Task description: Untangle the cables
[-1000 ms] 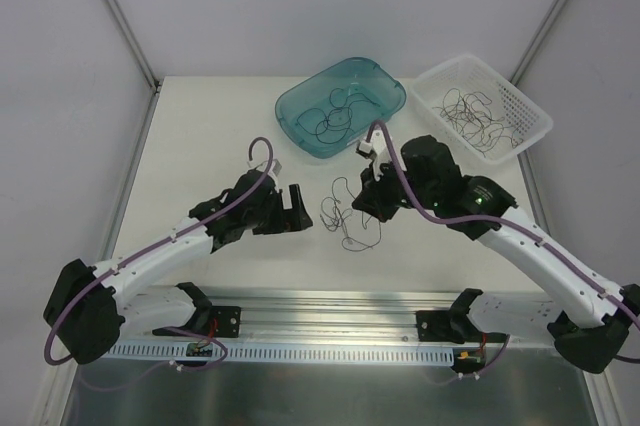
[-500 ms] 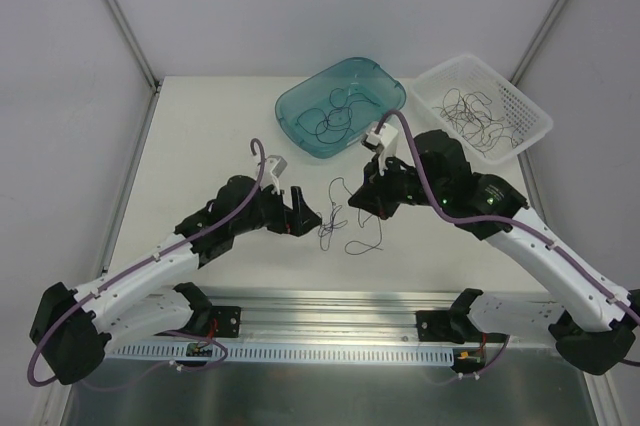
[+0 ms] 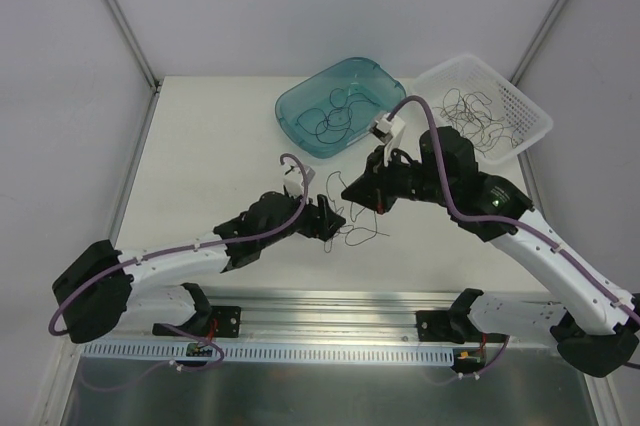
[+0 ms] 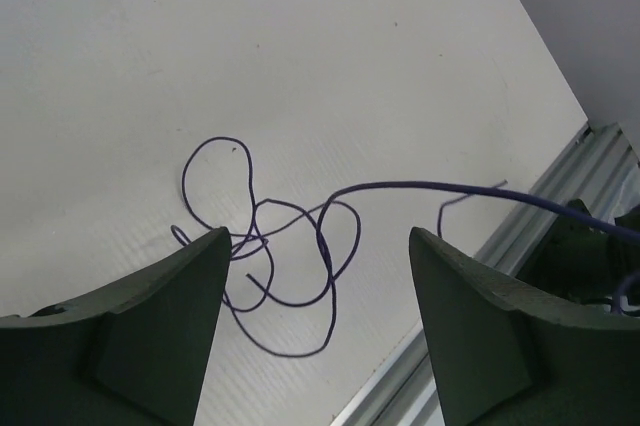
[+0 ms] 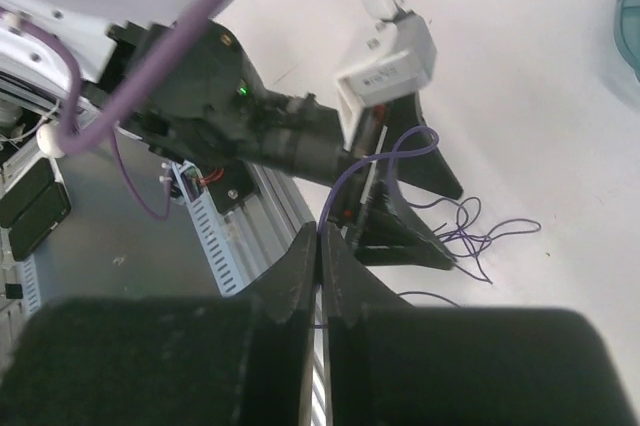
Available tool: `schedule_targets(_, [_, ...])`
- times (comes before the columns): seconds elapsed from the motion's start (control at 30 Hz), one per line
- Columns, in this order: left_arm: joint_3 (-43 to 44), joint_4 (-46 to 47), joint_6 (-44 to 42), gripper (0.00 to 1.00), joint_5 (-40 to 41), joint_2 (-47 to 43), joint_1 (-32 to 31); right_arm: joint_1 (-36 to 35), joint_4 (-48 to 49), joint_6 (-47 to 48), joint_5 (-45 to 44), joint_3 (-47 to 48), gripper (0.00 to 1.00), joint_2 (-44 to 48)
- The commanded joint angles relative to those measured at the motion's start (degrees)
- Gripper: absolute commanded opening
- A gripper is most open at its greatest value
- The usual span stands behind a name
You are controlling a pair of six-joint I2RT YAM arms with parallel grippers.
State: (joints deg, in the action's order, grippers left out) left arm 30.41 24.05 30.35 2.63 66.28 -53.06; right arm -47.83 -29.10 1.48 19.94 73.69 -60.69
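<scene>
A: Table (image 3: 200, 166): we read a matt, off-white sheet, smooth, with faint ribbing close up. Cables (image 4: 420, 185): thin purple wire, smooth-skinned, with a slight sheen.

B: We add the tub (image 3: 300, 111), translucent glossy teal plastic, and the basket (image 3: 525, 111), white perforated plastic. Rail (image 3: 330, 306): bare, dull-bright metal.

A: Left gripper (image 4: 317, 236): we note fingers (image 4: 150, 336) of matt black plastic. Arm shells (image 3: 170, 264): smooth white plastic, lightly glossy.
</scene>
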Motion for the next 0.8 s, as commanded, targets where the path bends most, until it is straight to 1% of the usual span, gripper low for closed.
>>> schedule_targets(0.0, [1.14,10.83,-0.73,0.7,7.38,5.41,-1.69,-0.07,4.84,-3.67,2.47,0.4,0.01,2.06])
schedule_targets(0.1, [2.54,12.24,0.41,0.65,7.82,9.81,-3.36,-0.24,5.02,-4.29,2.64,0.4,0.01,2.41])
schedule_targets(0.2, [2.9,12.16,3.3,0.48,8.88,13.33,-4.07,-0.15,4.94,-3.94,2.03,1.19,0.01,3.03])
schedule_targets(0.23, [2.11,12.16,4.44,0.39,9.14,13.78,-4.16,-0.15,4.41,-3.41,1.51,2.32,0.01,3.03])
schedule_targets(0.27, [1.5,12.16,6.28,0.34,9.4,13.87,-4.16,-0.15,2.75,-2.36,0.8,3.29,0.01,3.03])
schedule_targets(0.33, [-0.43,12.16,7.44,0.27,10.19,13.53,-4.16,-0.15,0.81,-1.91,-2.09,4.96,0.01,3.12])
schedule_targets(0.37, [-1.05,11.9,7.62,0.23,10.37,13.09,-4.16,-0.15,-0.85,-0.26,-3.23,6.71,0.01,3.12])
schedule_targets(0.43, [-2.19,10.5,7.97,0.18,10.81,11.86,-4.16,0.02,-2.62,1.42,-7.52,8.48,0.01,3.03])
schedule_targets(0.47, [-2.29,8.05,8.15,0.15,11.68,11.42,-4.16,0.2,-4.45,2.03,-9.03,10.49,0.01,3.03])
schedule_targets(0.5, [-2.38,6.72,8.23,0.15,12.3,10.63,-4.16,0.63,-5.25,2.91,-11.92,11.64,0.01,2.94])
schedule_targets(0.6, [-2.73,1.98,9.11,0.14,14.41,9.84,-3.98,2.12,-7.02,3.8,-15.97,15.06,0.01,3.03])
schedule_targets(0.77, [-3.61,-1.37,11.48,0.14,15.91,10.09,-3.37,4.24,-6.85,4.76,-17.74,18.59,0.01,4.17])
